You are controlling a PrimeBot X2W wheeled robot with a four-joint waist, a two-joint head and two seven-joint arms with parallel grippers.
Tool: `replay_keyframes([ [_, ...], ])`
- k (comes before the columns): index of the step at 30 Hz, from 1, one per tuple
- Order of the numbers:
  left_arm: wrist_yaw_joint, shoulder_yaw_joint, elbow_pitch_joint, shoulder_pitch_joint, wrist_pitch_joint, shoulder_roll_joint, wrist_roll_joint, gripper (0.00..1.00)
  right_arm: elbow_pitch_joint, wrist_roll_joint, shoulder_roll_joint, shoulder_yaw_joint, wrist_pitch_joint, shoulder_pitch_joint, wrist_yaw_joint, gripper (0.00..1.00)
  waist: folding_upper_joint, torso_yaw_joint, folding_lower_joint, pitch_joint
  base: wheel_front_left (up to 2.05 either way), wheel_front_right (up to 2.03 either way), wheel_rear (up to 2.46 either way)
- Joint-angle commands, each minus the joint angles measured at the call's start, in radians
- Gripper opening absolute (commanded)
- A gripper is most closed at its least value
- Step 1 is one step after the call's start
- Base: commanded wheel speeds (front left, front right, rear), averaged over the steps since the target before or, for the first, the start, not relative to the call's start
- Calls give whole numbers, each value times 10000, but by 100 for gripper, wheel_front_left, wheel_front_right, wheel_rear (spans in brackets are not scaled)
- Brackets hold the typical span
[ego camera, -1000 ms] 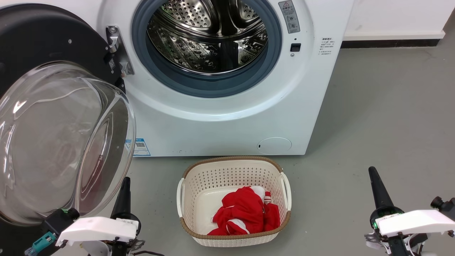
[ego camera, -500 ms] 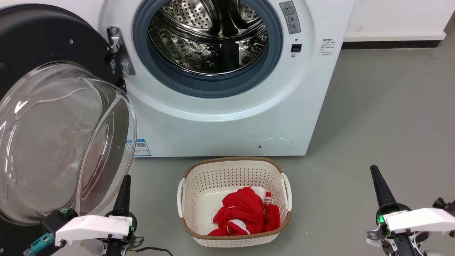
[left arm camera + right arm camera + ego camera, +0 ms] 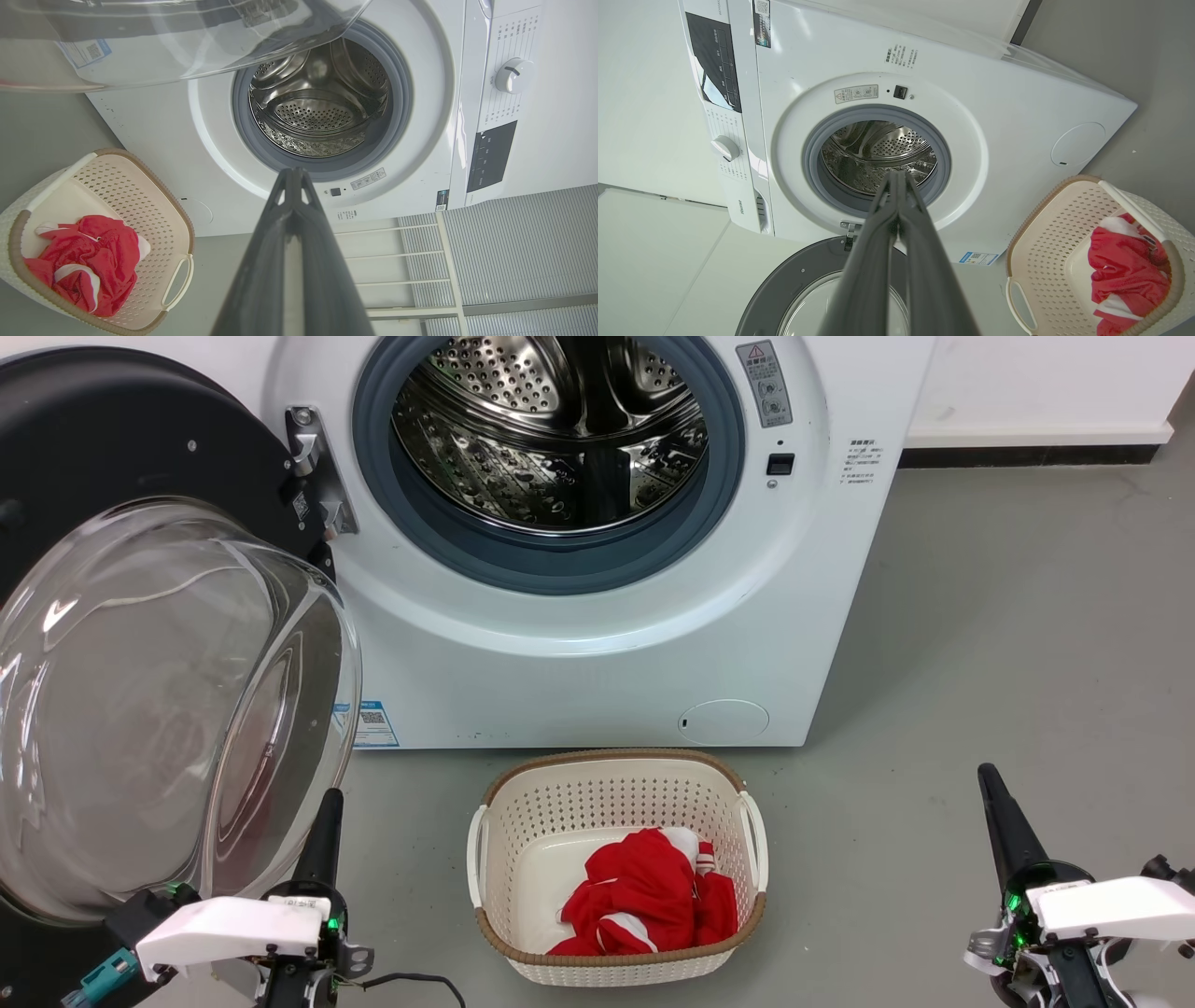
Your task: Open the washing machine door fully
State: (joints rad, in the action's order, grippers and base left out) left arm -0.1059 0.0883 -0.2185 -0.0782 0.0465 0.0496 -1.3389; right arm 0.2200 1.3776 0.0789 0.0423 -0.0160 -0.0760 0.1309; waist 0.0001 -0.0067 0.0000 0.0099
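Washing machine door [image 3: 140,644] swung wide open, left of washing machine [image 3: 597,644]; drum exposed.

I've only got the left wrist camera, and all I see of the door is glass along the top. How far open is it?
Observer: Head view shows the door wide open, hanging on its hinge left of the drum.
Operator: Is my left gripper touching it?
Observer: The left gripper points up beside the glass bowl; contact I cannot tell.
Operator: And the right one?
Observer: The right gripper is shut, far right over the floor.
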Motion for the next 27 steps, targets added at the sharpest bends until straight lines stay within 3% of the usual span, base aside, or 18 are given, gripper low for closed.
replay_keyframes([
  [1,-75,50,-5,-185,84,11,-284,0,-5,287,34,49,-80,-163,-2,0,-1,4,0,-4,0,0,0],
  [27,-241,237,-234,-333,577,12,-2249,0,196,2170,-26,309,-586,-297,-1,0,-1,52,0,-52,0,0,0],
])
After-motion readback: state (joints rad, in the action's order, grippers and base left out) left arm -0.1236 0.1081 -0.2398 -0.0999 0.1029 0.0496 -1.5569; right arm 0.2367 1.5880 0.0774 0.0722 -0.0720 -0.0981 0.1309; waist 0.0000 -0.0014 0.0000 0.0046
